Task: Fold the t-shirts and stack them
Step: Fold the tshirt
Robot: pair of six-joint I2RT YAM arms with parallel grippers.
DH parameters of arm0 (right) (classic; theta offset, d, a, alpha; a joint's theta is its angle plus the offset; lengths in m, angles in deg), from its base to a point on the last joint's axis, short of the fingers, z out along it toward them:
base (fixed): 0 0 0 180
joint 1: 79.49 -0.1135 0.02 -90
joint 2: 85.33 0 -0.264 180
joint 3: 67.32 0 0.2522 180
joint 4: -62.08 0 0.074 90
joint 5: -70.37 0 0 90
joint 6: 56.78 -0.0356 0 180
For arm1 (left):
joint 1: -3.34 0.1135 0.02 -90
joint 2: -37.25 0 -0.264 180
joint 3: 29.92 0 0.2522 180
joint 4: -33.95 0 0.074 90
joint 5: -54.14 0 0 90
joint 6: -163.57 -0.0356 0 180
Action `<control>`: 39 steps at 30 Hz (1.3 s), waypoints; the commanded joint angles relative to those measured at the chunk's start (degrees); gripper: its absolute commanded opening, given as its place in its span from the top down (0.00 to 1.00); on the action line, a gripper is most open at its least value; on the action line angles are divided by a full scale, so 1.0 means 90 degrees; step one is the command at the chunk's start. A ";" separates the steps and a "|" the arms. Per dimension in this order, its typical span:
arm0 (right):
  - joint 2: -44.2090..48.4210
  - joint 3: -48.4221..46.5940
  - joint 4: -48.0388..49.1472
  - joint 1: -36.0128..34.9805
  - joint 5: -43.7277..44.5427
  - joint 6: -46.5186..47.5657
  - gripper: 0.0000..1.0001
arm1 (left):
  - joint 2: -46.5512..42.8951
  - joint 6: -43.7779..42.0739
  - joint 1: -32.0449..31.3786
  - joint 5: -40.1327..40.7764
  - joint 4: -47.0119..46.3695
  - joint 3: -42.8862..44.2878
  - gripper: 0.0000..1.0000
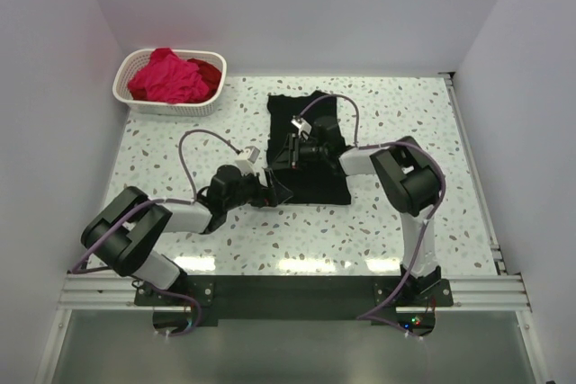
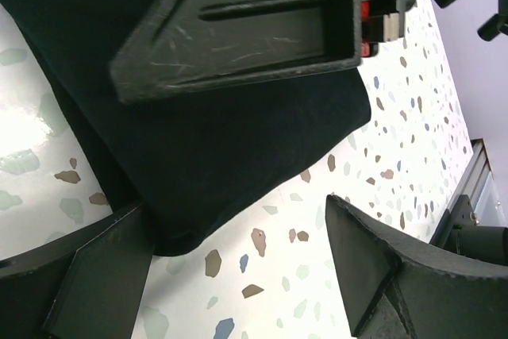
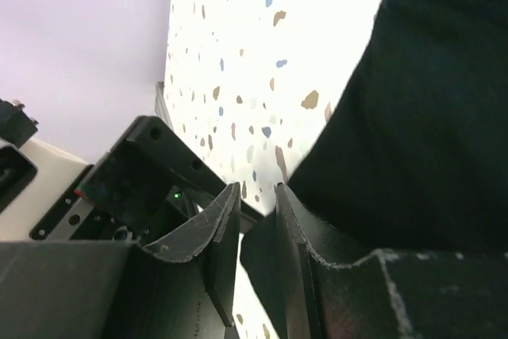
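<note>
A black t-shirt (image 1: 288, 110) lies folded into a rectangle on the speckled table, right of centre. My left gripper (image 1: 277, 188) is low at its near-left corner and stands open. In the left wrist view the cloth's rounded corner (image 2: 222, 140) reaches into the wide gap of that gripper (image 2: 234, 208), gripped by neither finger. My right gripper (image 1: 293, 152) is at the shirt's left edge. Its jaws (image 3: 255, 190) are narrowly open, and the black cloth (image 3: 429, 117) lies against the right finger (image 3: 295, 228). Magenta-pink t-shirt (image 1: 166, 78) and deep red t-shirt (image 1: 209, 71) sit bunched in the basket.
The white lattice basket (image 1: 121, 87) stands at the far left corner. White walls close the table in on three sides. Bare speckled tabletop (image 1: 432, 132) lies to the right of the black shirt and in front of it.
</note>
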 commanded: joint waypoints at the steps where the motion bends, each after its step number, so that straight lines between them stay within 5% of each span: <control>1: -0.0273 -0.0448 0.0708 -0.0058 -0.0289 -0.0269 0.72 | 0.0093 0.0030 0.0084 -0.0125 -0.0364 0.0208 0.12; 6: -0.0935 -0.0897 0.0376 -0.0077 -0.0319 -0.0133 0.72 | 0.0220 0.0059 0.0123 -0.0261 -0.0461 0.0247 0.12; 13: -0.1581 -0.0723 0.0482 -0.0077 -0.0182 -0.0230 0.87 | 0.0318 0.0079 0.0152 -0.0262 -0.0491 0.0286 0.10; 28: -0.1660 -0.0644 0.0346 -0.0077 -0.0104 -0.0025 0.92 | 0.0767 0.0567 0.0240 -0.0564 -0.1037 0.0315 0.09; 35: -0.1631 -0.0703 0.0044 -0.0077 0.0120 0.0180 0.93 | 0.0846 0.1230 0.0240 -0.1384 -0.1399 0.0111 0.24; 39: -0.1640 -0.0752 -0.0239 -0.0068 0.0257 0.0405 0.94 | 0.0446 0.1134 0.0240 -0.1521 -0.0737 -0.0192 0.38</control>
